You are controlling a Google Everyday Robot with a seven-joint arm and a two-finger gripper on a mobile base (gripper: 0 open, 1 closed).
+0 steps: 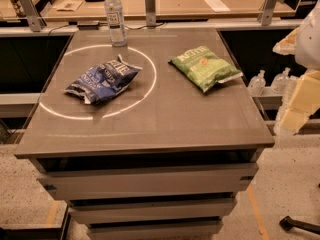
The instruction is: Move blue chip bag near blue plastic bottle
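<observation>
Blue chip bag (102, 80), crumpled dark foil with white lettering, lies flat on the grey table (150, 129), left of centre, inside a thin white ring (153, 79). We see the slim clear blue plastic bottle (115, 19), white cap, upright at the rear edge, behind the bag and apart from it. A flat green chip bag (205, 66) lies to the right. The pale gripper (295, 109) sits off the table's right side, well apart; it is open.

blue chip bag (102, 79) left-centre | blue plastic bottle (115, 19) behind, apart | claw (295, 116) far right
</observation>
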